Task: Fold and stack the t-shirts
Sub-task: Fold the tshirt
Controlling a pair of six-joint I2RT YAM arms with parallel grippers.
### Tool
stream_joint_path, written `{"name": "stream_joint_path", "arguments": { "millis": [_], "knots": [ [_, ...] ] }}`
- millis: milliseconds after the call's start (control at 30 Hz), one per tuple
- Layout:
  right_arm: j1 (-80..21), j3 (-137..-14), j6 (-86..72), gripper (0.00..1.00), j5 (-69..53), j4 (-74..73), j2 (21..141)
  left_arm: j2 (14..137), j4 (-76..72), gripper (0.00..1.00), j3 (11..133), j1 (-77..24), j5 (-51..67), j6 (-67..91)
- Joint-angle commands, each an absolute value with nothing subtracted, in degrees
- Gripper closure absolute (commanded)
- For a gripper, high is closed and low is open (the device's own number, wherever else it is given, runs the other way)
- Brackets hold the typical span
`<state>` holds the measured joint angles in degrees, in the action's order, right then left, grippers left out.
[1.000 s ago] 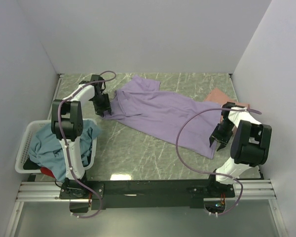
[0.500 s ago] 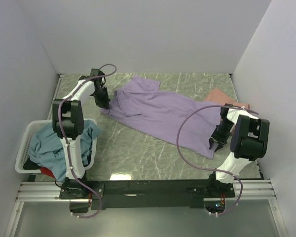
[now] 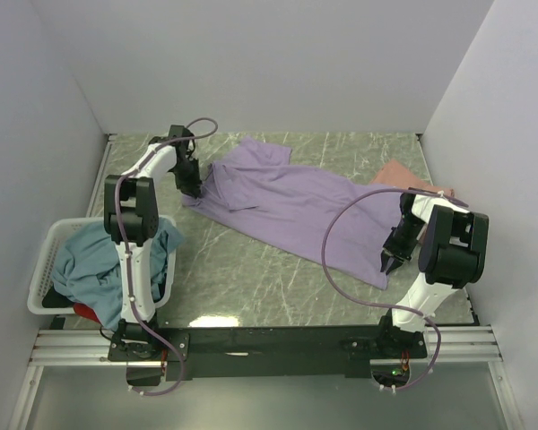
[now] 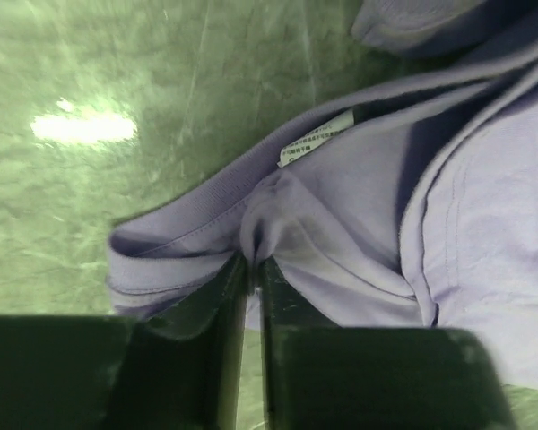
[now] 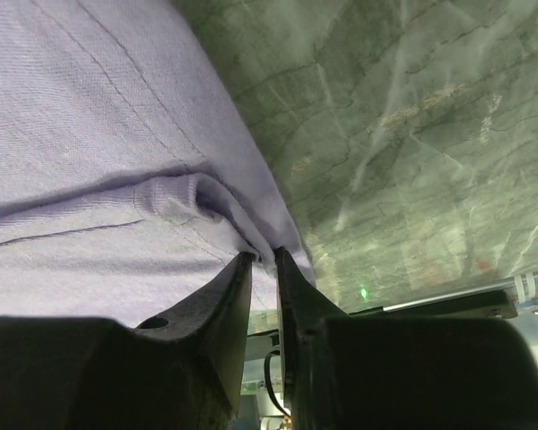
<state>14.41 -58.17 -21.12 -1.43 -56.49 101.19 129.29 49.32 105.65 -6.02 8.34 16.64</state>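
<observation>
**Overhead view, with both wrist views.** The lavender t-shirt point(image 3: 296, 210) lies spread on the table point(image 3: 251, 287). It runs diagonally from its collar at about 10 o'clock of the table's centre to its hem at about 4 o'clock.

- **Left gripper** point(image 4: 251, 264): clamped on a pleat of the neckband, near the white label point(image 4: 316, 148).
- **Right gripper** point(image 5: 262, 257): fingers drawn almost together on a bunched fold at the hem edge (cloth fills the narrow gap between the tips).
- **Other shirts:** the salmon-pink t-shirt point(image 3: 399, 173) lies at 2 o'clock, touching the lavender one and partly hidden by the right arm, so whether it is folded cannot be told. The teal-blue t-shirt point(image 3: 81, 260) is heaped in the white basket point(image 3: 45, 260) at 8 o'clock. A patch of the red t-shirt point(image 3: 85, 313) shows beneath it at the basket's near side.

**Progress, as judged.** The task looks to be at an early stage. One shirt is laid out and gripped at opposite ends, with no fold made in it. Two shirts wait in the basket, and no stack is visible.
</observation>
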Motion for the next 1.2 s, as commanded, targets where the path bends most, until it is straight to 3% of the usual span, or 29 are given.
{"name": "stream_joint_path", "arguments": {
  "millis": [0, 67, 100, 200, 300, 667, 900, 1167],
  "knots": [
    [14.8, -58.4, -20.7, 0.76, 1.5, -55.2, 102.9, 129.0, 49.2, 0.77, 109.1, -5.7, 5.0, 14.4],
    [14.9, -58.5, -20.7, 0.76, 1.6, -55.1, 102.9, 127.5, 47.6, 0.66, 108.0, -5.7, 3.7, 14.8],
    [14.9, -58.4, -20.7, 0.77, 1.6, -55.2, 103.0, 126.7, 47.1, 0.54, 106.8, -5.7, 3.5, 15.1],
    [14.8, -58.6, -20.7, 0.77, 1.7, -55.1, 103.3, 123.4, 45.6, 0.39, 104.5, -5.8, 2.7, 15.7],
    [14.9, -58.9, -20.7, 0.78, 1.6, -55.4, 103.5, 120.5, 45.4, 0.33, 102.0, -5.1, 3.0, 16.9],
    [14.9, -59.2, -20.7, 0.78, 1.9, -55.5, 103.2, 117.2, 45.2, 0.39, 96.2, 1.1, 5.8, 17.5],
    [14.8, -59.2, -20.6, 0.78, 1.6, -55.2, 103.2, 121.0, 47.0, 0.5, 97.6, 1.4, 9.3, 16.8],
    [14.8, -59.2, -20.6, 0.78, 1.5, -55.3, 103.4, 121.5, 46.5, 0.5, 95.8, 1.4, 11.9, 15.3]
  ]
}}
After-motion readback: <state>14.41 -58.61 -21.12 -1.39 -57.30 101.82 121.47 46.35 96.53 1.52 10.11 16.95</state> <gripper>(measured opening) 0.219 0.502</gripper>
